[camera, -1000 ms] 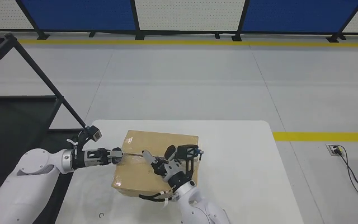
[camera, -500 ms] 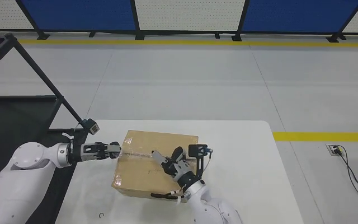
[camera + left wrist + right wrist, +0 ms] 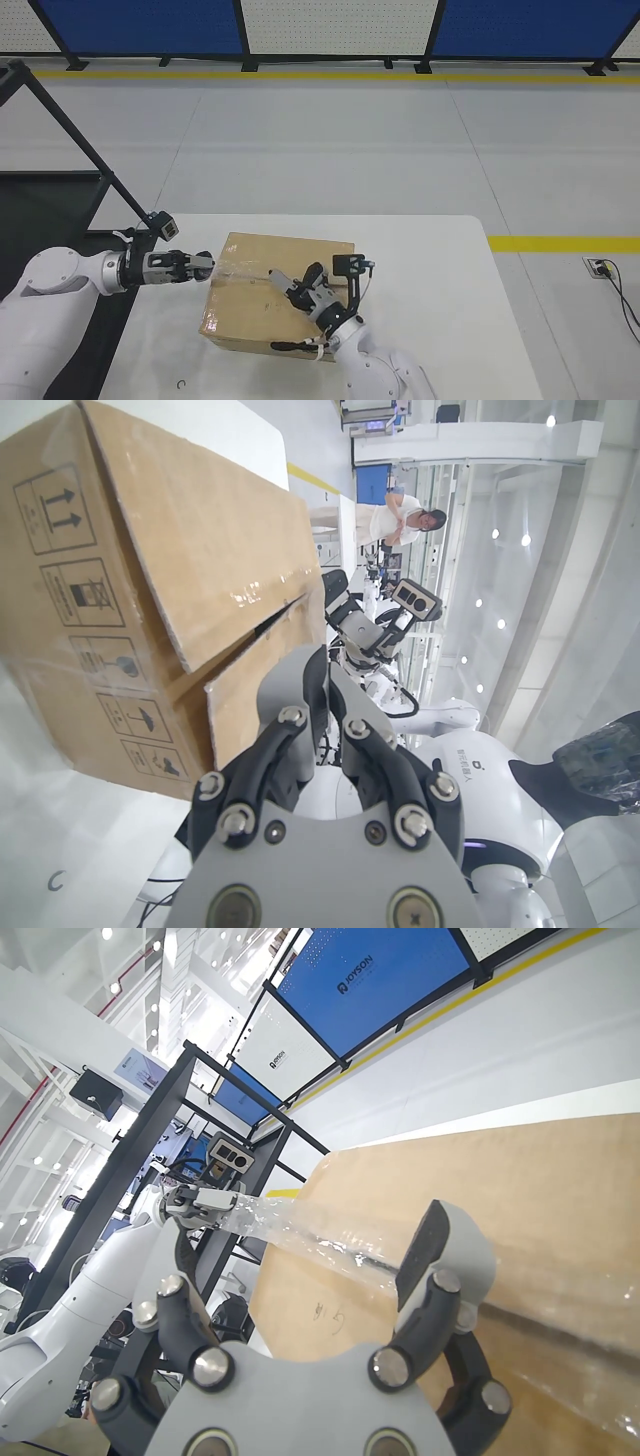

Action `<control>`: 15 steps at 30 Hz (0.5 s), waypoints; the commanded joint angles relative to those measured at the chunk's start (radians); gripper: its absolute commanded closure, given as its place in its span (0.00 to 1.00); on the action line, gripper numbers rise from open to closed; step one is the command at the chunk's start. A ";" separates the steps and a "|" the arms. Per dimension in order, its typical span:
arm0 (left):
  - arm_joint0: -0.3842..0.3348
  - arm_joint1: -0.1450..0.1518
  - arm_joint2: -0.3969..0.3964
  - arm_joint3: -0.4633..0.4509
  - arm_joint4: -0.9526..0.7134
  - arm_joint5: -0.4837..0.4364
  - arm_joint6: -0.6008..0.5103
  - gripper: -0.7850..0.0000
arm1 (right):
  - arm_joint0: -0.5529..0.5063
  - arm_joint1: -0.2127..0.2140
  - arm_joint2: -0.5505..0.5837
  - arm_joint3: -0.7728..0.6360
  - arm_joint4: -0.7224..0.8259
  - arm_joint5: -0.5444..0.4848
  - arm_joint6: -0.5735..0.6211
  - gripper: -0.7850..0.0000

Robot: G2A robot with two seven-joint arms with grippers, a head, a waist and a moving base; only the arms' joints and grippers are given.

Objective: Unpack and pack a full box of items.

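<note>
- The brown box sits near the middle of the white table. Its top is not open yet.
- Our left gripper is just off the left edge of the box. Its fingers are pressed together on the end of the clear tape.
- A moment ago this gripper was right at the box edge. Now it is a little farther out to the side, so it has pulled back.
- Because of that, more tape is off the box. It hangs in the air like a shiny ribbon, from the gripper to the line down the middle of the top.
- Our right gripper is over the top of the box, by the tape line. Its fingers are spread wide and hold nothing. We cannot tell if it touches the cardboard.
- It has slid a little toward the right side of the box.
- In the left wrist view we see a small gap between the two flaps at the end of the box. We think the seal is coming loose there.
- We think the opening step is going well but is not done. Some tape looks stuck along the top, and nothing can come out until the flaps open.
</note>
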 commanded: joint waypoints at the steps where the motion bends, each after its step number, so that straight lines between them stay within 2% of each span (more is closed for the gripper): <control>1: -0.003 -0.002 0.009 0.009 0.000 0.000 0.000 1.00 | 0.005 0.000 -0.003 0.004 0.007 -0.003 0.003 0.00; 15: -0.036 -0.018 0.069 0.084 -0.016 0.000 0.000 1.00 | 0.055 -0.007 -0.028 0.061 0.031 0.008 0.020 0.00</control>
